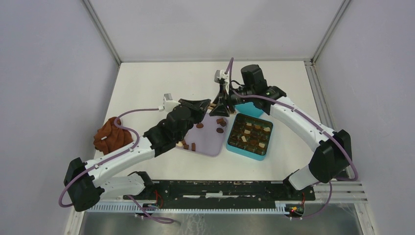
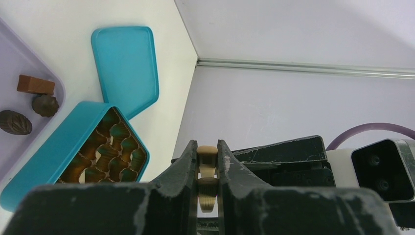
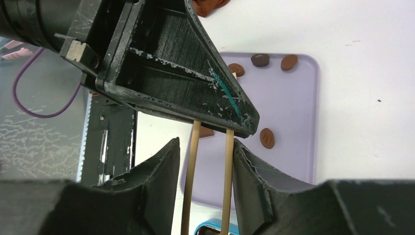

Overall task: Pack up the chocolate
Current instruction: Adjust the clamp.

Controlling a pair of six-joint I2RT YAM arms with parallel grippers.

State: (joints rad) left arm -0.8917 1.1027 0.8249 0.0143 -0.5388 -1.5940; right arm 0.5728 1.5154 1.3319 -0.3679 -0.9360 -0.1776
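Several small brown chocolate pieces (image 1: 220, 122) lie on a lilac tray (image 1: 210, 144), and more fill the teal box (image 1: 249, 136) to its right. Both grippers meet above the tray's far edge. My left gripper (image 2: 208, 147) is shut on the free tips of tan tongs (image 2: 207, 164). In the right wrist view the two tong arms (image 3: 227, 171) run between the fingers of my open right gripper (image 3: 205, 144); the right arm touches one finger and a gap stays at the other. The left gripper's fingers (image 3: 195, 93) hang just above. Loose chocolate (image 3: 266, 138) rests on the tray (image 3: 293, 112).
The box's teal lid (image 2: 126, 63) lies flat beyond the box (image 2: 63, 147). A rust-brown cloth lump (image 1: 110, 136) sits at the table's left edge. White walls close the table on three sides, and a black rail (image 1: 220, 188) runs along the near edge.
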